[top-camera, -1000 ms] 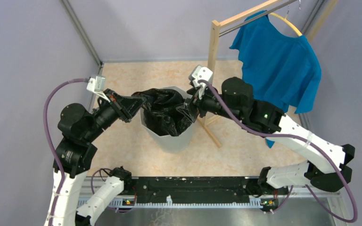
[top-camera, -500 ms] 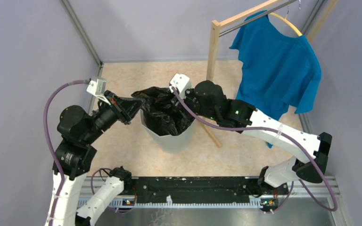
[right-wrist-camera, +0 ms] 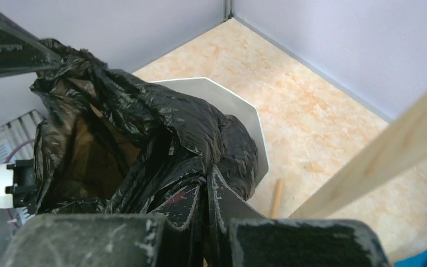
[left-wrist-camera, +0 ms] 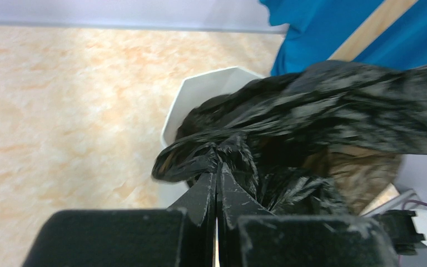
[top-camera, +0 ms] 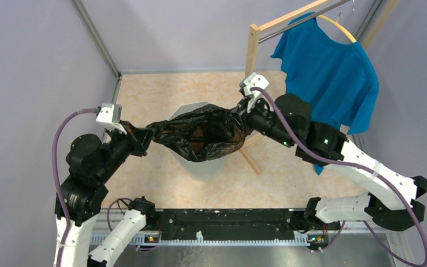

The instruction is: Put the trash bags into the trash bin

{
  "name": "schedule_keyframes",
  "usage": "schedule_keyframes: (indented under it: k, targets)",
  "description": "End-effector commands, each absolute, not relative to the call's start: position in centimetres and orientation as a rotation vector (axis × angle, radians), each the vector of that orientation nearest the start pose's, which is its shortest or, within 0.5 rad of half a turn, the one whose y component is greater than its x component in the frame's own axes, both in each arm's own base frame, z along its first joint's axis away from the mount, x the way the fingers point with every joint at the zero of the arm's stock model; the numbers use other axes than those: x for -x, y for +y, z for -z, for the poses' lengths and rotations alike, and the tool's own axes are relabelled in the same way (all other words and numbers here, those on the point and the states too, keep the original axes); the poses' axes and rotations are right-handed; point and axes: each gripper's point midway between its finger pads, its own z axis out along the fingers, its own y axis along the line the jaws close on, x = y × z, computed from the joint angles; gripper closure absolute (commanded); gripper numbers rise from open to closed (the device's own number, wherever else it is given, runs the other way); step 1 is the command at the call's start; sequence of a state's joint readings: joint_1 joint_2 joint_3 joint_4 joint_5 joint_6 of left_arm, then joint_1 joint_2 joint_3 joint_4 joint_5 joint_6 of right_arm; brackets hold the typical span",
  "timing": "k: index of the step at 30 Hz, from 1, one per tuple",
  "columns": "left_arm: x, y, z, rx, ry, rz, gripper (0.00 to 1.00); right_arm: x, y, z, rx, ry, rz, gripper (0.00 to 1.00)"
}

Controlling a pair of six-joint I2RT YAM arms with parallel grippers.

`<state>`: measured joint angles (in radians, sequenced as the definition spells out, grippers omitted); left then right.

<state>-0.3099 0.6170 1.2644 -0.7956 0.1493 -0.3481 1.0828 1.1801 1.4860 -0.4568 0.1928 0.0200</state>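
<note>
A glossy black trash bag (top-camera: 200, 133) is stretched wide over the mouth of the white faceted trash bin (top-camera: 203, 167). My left gripper (top-camera: 147, 135) is shut on the bag's left edge, beside the bin's left rim. On the right side my right gripper (top-camera: 240, 118) is shut on the bag's other edge. In the left wrist view the trash bag (left-wrist-camera: 311, 122) bunches at the fingertips of the left gripper (left-wrist-camera: 217, 167), over the bin's rim (left-wrist-camera: 200, 92). The right wrist view shows the trash bag (right-wrist-camera: 144, 139) open and brownish inside, pinched by the right gripper (right-wrist-camera: 205, 175) above the bin (right-wrist-camera: 239, 119).
A wooden rack (top-camera: 252, 53) stands behind and right of the bin, its foot (top-camera: 250, 158) on the floor beside the bin. A blue shirt (top-camera: 331, 78) hangs from it on a hanger. Purple-grey walls close in the beige floor (top-camera: 161, 94).
The right gripper reached left to the bag, closed on its edge and pulled it back to the right. The left gripper drew its edge slightly left and down. The bag now spans the bin's mouth.
</note>
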Motion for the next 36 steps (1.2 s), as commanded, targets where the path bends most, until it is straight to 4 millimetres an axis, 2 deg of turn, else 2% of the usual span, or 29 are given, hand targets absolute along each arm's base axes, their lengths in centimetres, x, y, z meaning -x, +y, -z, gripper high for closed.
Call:
schedule_keyframes:
  k: [1,4,7,12,15,19,20,21,24,26,33,36]
  targets:
    - [-16.7,-7.6,-37.3,-0.024,1.806,0.494,1.0,-20.6,29.5,-39.3,0.663,1.711,-0.613,1.0]
    - [-15.5,-7.4,-37.2,-0.013,1.805,0.512,1.0,-21.3,28.6,-38.2,0.604,1.775,-0.573,1.0]
    - [-14.5,-7.5,-37.0,0.003,1.81,0.551,1.0,-21.2,28.7,-37.5,0.598,1.801,-0.575,1.0]
    - [-12.9,-7.5,-35.9,0.039,1.824,0.603,1.0,-22.0,28.5,-37.5,0.57,1.816,-0.53,0.97]
    - [-12.3,-7.5,-34.1,0.086,1.867,0.624,1.0,-23.0,28.1,-37.2,0.552,1.818,-0.476,0.97]
    - [-11.9,-8.1,-31.4,0.13,1.944,0.673,1.0,-23.6,28.5,-36.2,0.539,1.853,-0.545,0.96]
    - [-11.7,-8.0,-31.0,0.145,1.949,0.674,1.0,-23.4,28.7,-36.0,0.54,1.862,-0.566,0.93]
    - [-11.6,-7.8,-30.7,0.161,1.952,0.668,1.0,-23.1,28.7,-35.8,0.541,1.868,-0.585,0.86]
    - [-11.0,-7.2,-30.8,0.188,1.935,0.653,0.98,-22.1,28.5,-35.3,0.541,1.899,-0.628,0.49]
    - [-10.9,-7.2,-31.4,0.181,1.924,0.659,0.95,-21.1,28.1,-35.2,0.533,1.924,-0.67,0.36]
    - [-11.6,-8.0,-32.7,0.16,1.9,0.699,0.94,-16.7,27.2,-36.7,0.429,1.952,-0.958,0.2]
    - [-11.5,-7.7,-33.0,0.169,1.885,0.691,0.95,-15.9,26.2,-36.8,0.331,1.946,-1.02,0.14]
